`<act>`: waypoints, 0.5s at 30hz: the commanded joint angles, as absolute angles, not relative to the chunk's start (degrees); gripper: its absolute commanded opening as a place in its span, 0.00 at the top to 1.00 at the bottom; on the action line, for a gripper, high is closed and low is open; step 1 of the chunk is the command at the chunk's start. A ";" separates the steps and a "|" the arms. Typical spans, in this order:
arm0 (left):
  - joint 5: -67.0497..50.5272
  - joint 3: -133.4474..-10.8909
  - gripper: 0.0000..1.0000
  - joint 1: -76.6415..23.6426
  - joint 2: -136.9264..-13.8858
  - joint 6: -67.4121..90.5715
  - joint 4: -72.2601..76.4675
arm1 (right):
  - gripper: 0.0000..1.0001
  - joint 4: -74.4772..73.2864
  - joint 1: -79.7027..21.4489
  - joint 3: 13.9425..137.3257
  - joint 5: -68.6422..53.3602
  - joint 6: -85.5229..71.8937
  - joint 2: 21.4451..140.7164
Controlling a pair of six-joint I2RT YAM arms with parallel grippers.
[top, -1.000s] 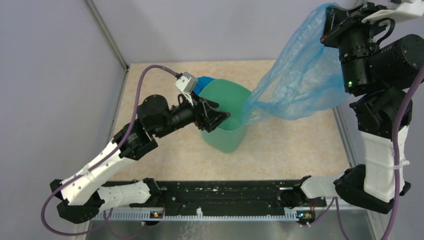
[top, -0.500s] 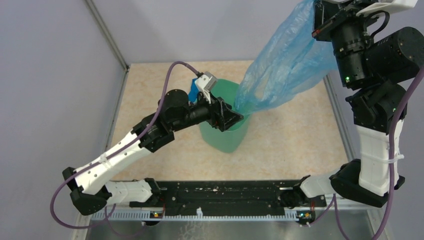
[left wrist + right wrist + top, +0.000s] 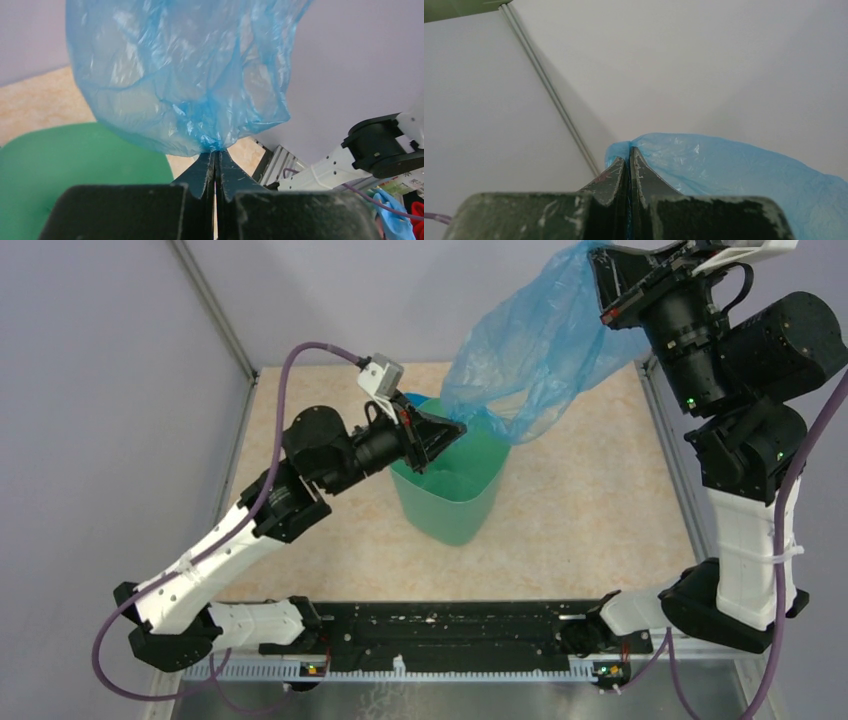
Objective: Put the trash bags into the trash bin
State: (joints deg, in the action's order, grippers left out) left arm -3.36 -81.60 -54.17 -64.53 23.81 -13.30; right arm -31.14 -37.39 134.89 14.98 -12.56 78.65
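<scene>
Gripped at two ends: up top with the right pincer [image 3: 603, 258], pressed flat together on a fold of the trash bag [image 3: 530, 345]; lower down with the left pincer [image 3: 216, 156], likewise closed tight, with a gathered nub of blue film caught right at its tips. Strung out this way, in all likelihood, to keep thin, crinkly plastic stretched and under control rather than drooping in a heap. Billows above and ahead of the left pincer; slopes down and away from the right one. Just below the left pincer, the open mouth of the trash bin [image 3: 450, 502], upright on the bench [image 3: 600, 510]. Not yet in: only the pinched lower end near the bin's far rim, all the rest well above and off toward the right pincer. Probably lifted high on the right to give the lower end a clear drop into the opening, and pinched low on the left to aim that end. Next, by this reading: drawing the left pincer back toward the left at about rim height while the right one stays high, then opens. Worth watching for: film snagging on the rim, ballooning with trapped air and spilling outside, or tugging sideways on a light bin and tipping it.
</scene>
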 commanded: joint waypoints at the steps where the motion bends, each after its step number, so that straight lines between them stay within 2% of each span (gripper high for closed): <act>1: -3.18 -87.63 1.00 -54.40 -61.63 20.26 -12.72 | 1.00 -30.51 -38.04 134.22 10.09 -16.04 78.03; 8: -5.73 -96.73 1.00 -54.40 -61.49 18.78 -19.37 | 1.00 -30.01 -38.00 133.49 5.81 -21.02 78.01; 15: -3.39 -98.87 1.00 -54.40 -60.42 20.98 -21.47 | 1.00 -29.60 -38.05 128.37 1.60 -27.01 77.58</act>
